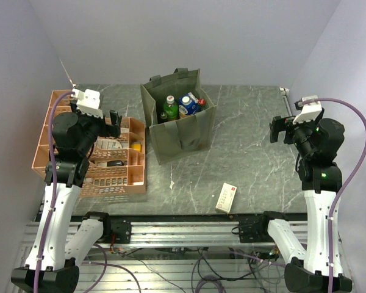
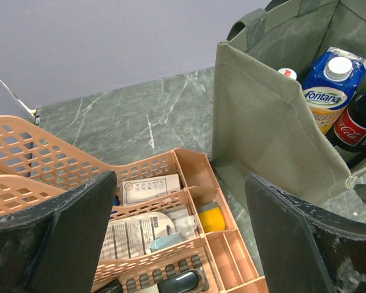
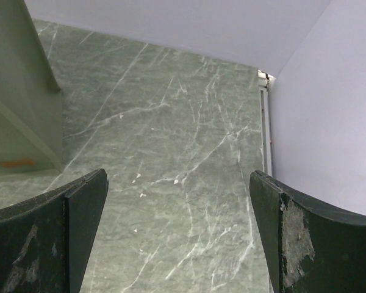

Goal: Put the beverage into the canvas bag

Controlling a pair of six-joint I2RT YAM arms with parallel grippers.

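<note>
Inside the canvas bag (image 1: 180,131) stand seemingly four beverages (image 1: 187,102)

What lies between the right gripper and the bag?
Nothing: only bare table separates the right gripper from the bag, as the top view shows. The small box lies nearer the arms.

Salmon-pink plastic lattice crate (image 1: 113,182) on the left of the grey-green marbled worktop (image 1: 250,152), divided into compartments. Inside: flat white printed packets (image 2: 149,188), a small yellow block (image 2: 211,217) in a narrow right-hand compartment, a dark rounded item (image 2: 180,282) nearer the front. Small white cardboard box with red print (image 1: 226,197) lying flat by the worktop's near edge, well apart from the crate.
</note>
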